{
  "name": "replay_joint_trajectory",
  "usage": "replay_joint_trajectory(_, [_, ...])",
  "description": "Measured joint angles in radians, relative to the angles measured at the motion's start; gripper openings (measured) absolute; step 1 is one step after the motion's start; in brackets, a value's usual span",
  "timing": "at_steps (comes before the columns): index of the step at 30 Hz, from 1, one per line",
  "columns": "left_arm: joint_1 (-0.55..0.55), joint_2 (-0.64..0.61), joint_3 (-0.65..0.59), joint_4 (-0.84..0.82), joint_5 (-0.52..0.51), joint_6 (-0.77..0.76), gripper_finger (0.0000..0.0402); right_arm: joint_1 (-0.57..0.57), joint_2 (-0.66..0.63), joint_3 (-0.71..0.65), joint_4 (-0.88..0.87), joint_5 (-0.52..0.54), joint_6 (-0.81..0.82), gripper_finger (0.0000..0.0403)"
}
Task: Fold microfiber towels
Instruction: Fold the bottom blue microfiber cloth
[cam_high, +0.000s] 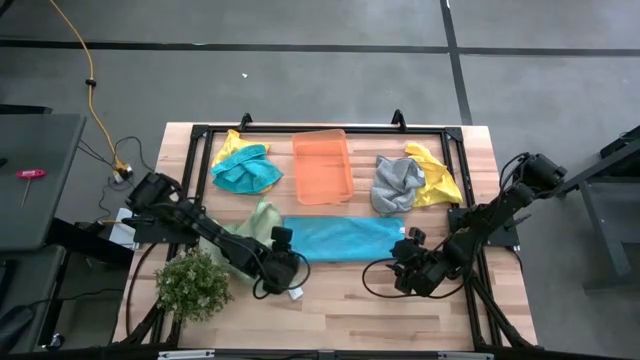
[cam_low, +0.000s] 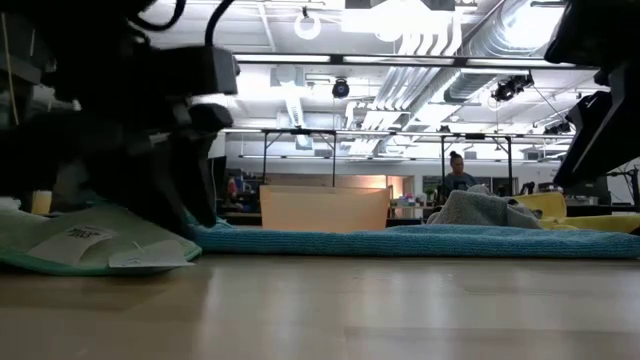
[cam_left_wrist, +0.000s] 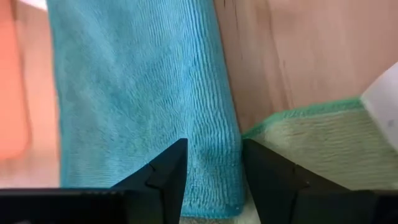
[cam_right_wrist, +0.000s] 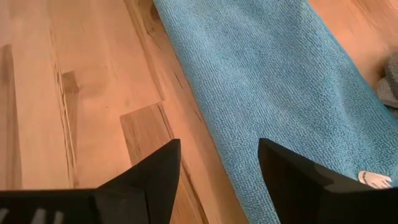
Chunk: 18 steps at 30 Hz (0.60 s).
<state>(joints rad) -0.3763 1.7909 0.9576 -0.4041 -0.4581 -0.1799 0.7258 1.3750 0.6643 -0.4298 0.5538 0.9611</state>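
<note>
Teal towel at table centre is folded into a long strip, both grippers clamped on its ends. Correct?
Not quite. The teal towel is a folded strip, but the left gripper and right gripper stand open at its ends, gripping nothing, as both wrist views show.

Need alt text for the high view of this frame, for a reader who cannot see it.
A teal towel lies folded into a long strip mid-table, the left gripper at one end and the right gripper at the other, both open. Behind it sit an orange bin and crumpled towels; a green towel and a plant lie near the left arm.
</note>
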Motion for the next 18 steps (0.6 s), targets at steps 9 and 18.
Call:
replay_joint_trajectory(9, [0.005,-0.027,0.01,-0.135,0.061,-0.035,0.0141,0.0,0.0,0.0,-0.007,0.001,0.006,0.0208])
replay_joint_trajectory(18, [0.024,-0.019,-0.015,-0.068,0.091,-0.028,0.014,0.0,0.0,0.0,-0.014,0.018,0.006,0.0208])
